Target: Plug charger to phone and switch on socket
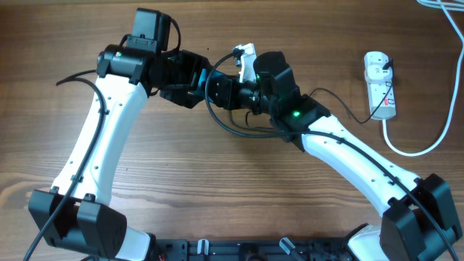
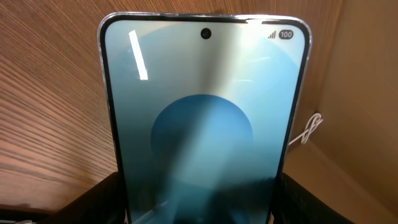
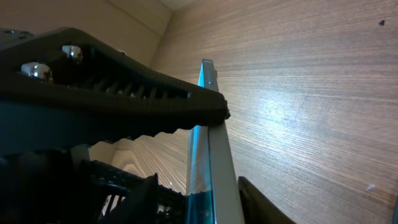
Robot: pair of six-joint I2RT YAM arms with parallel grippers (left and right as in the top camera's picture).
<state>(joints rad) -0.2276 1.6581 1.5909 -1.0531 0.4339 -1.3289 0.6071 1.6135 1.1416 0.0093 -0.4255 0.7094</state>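
The phone (image 2: pixel 202 99), turquoise screen with a darker blue circle, stands upright between my left gripper's (image 2: pixel 199 202) black fingers, which grip its long edges. In the right wrist view the phone (image 3: pixel 208 118) shows edge-on, white back to the right, and passes between my right gripper's (image 3: pixel 202 196) fingers, which are closing on its screen and back. Overhead, both grippers meet at the table's middle: left (image 1: pixel 216 87), right (image 1: pixel 245 75), with the phone between them. The thin black charger cable (image 1: pixel 221 119) loops below them; its tip is hidden. The white socket (image 1: pixel 378 83) lies at the far right.
The thick white cord (image 1: pixel 435 138) curves from the socket along the right edge and off the top right corner. A stretch of thin black cable (image 1: pixel 348 112) runs from the right arm toward the socket's black plug (image 1: pixel 389 69). Bare wooden tabletop surrounds the arms.
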